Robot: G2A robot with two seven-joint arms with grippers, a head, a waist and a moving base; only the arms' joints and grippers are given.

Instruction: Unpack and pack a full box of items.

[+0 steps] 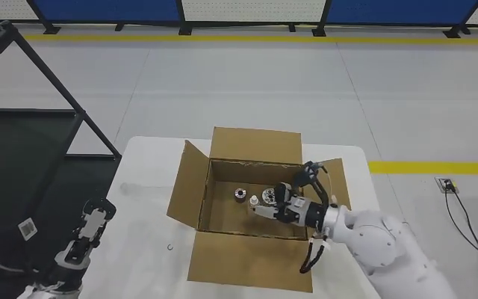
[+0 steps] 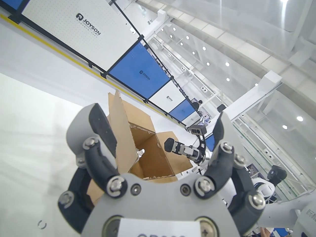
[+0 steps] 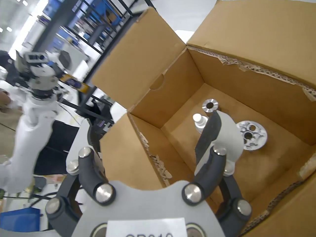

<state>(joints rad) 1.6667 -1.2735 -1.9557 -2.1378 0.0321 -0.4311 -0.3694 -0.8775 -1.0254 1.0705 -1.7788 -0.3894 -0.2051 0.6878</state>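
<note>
Right tool point(image 1: 261, 208) wide open, empty, over cardboard box point(image 1: 246, 261); metal flange point(image 3: 251, 135) on box floor just ahead; left tool point(image 2: 159, 114) open, empty, well apart.

Premises: a large industrial test hall, not a home or an office. The grey sealed floor point(image 1: 224, 82) is marked with yellow lines point(image 1: 246, 37). Blue and white partition panels point(image 2: 138, 75) on black frames fence off the bay. The white ceiling point(image 2: 246, 25) is high, with rows of round lamps point(image 2: 204, 48). A floor socket point(image 1: 447, 185) with cable sits near the white table point(image 1: 146, 187).
</note>
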